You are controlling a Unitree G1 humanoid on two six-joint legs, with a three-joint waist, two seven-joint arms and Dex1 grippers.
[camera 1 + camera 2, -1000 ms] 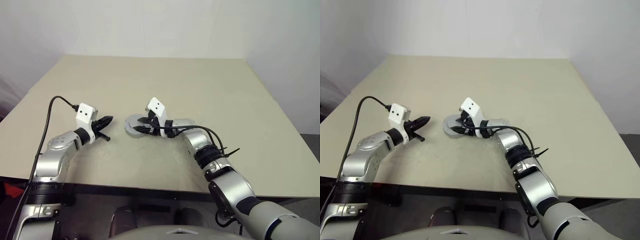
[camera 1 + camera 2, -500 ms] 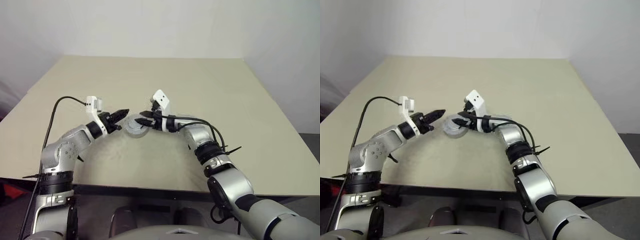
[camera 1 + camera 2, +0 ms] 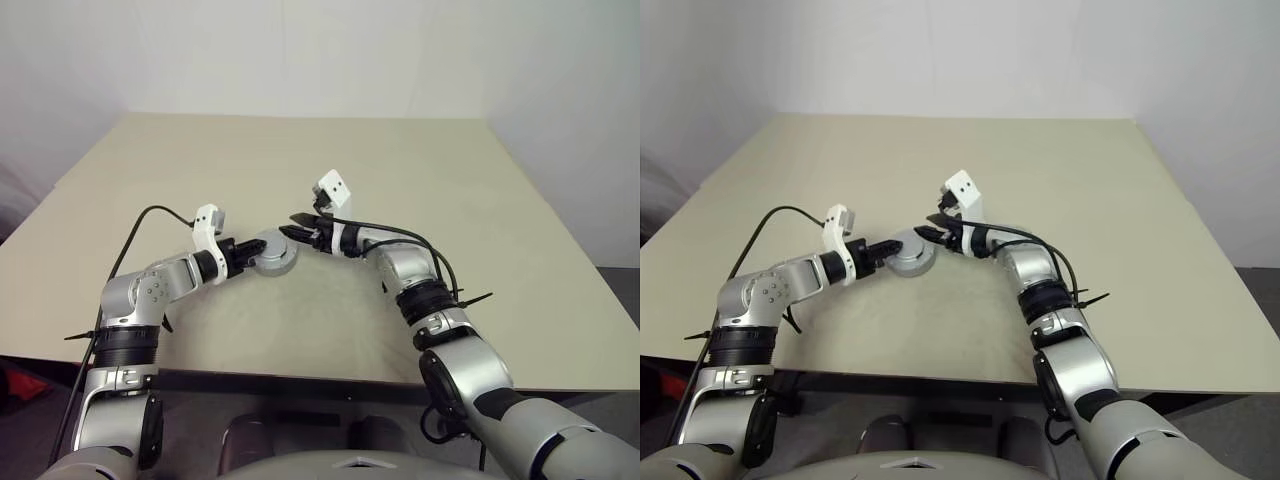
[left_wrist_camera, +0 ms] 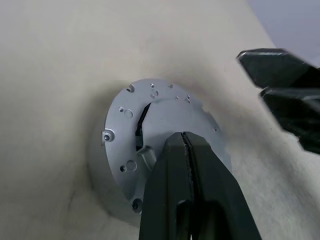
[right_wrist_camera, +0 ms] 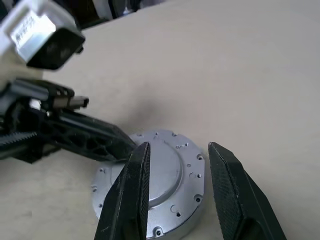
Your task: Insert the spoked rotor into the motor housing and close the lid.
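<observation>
The lid (image 5: 152,190) already sits on the housing, which rests on the table (image 3: 420,180) near its centre, so closing is the step in hand. The left tool (image 4: 184,145), fingers shut, presses on the lid from nine o'clock. The right tool (image 5: 177,192) hovers at three o'clock, jaws parted and empty. Next comes likely pressing the lid evenly home.

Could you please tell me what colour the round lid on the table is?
Plain matte silver lid, dotted with small holes; clearest in the right wrist view.
</observation>
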